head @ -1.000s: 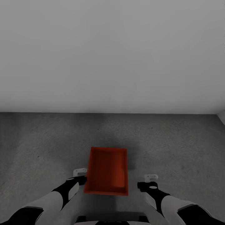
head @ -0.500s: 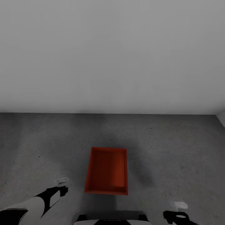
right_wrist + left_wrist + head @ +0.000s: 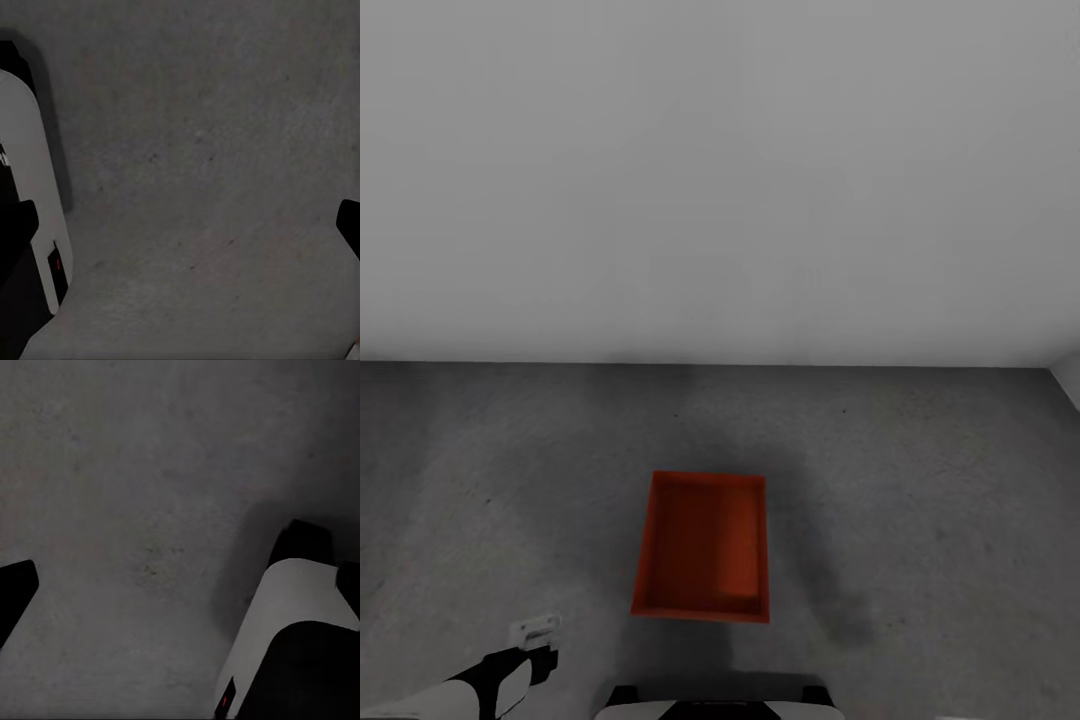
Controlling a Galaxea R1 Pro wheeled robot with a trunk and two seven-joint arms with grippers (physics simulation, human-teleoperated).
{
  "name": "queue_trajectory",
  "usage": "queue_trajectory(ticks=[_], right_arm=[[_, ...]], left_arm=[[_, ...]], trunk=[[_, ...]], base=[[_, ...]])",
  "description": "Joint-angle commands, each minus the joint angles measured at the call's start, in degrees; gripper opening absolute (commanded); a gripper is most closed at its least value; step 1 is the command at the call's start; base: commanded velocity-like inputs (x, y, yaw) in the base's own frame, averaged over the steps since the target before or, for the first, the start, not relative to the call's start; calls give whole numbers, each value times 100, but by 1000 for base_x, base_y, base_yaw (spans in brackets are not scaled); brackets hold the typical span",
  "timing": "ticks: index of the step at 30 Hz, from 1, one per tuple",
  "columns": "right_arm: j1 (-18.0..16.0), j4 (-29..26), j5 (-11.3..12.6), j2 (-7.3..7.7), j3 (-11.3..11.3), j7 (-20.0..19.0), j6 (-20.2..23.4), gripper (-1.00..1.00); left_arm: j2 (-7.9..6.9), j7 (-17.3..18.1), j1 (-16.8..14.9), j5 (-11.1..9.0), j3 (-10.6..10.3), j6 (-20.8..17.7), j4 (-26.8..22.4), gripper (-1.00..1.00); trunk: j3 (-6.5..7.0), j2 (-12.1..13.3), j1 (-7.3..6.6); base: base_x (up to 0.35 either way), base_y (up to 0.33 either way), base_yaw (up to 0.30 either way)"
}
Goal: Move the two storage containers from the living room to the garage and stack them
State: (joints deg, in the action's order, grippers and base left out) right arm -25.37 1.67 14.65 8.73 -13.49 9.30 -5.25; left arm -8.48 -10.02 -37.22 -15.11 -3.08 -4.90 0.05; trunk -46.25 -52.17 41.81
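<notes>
Lying lengthwise away from the robot, storage container [image 3: 702, 548] on floor [image 3: 920, 480].

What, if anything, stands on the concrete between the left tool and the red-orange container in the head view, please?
Nothing visible does. The left tool hangs low beside the robot, apart from the container, and only bare grey floor lies between them. The container sits flat and upright on that floor, open side up, with nothing visible inside it.

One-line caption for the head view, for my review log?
Red-orange storage container resting on the dark grey concrete floor before a plain pale wall, with the left gripper low beside it, clear of it.
</notes>
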Motion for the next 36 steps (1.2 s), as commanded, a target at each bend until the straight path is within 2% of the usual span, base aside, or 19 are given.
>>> queue_trajectory(ticks=[1,9,15,20,36], right_arm=[[-5,18,55,-6,-48,1,-35,100],[-3,25,48,-52,-48,-6,-29,100],[-3,26,43,-64,-54,-12,-24,100],[-3,21,38,-90,-63,4,36,100],[-3,24,3,-91,-66,-29,39,100]], left_arm=[[-1,-16,10,-43,-35,-21,1,100],[41,-11,164,-45,-35,-11,4,100],[69,-14,282,-49,-35,288,3,100],[70,-10,345,-53,-35,404,4,100],[74,-9,503,-51,-35,419,4,100]], trunk=[[-3,-3,1],[-3,-3,1],[-3,-3,1],[-3,-3,1],[-3,-3,1]], base=[[0,0,0],[0,0,0],[-41,0,0],[-270,0,0],[-332,0,0]])
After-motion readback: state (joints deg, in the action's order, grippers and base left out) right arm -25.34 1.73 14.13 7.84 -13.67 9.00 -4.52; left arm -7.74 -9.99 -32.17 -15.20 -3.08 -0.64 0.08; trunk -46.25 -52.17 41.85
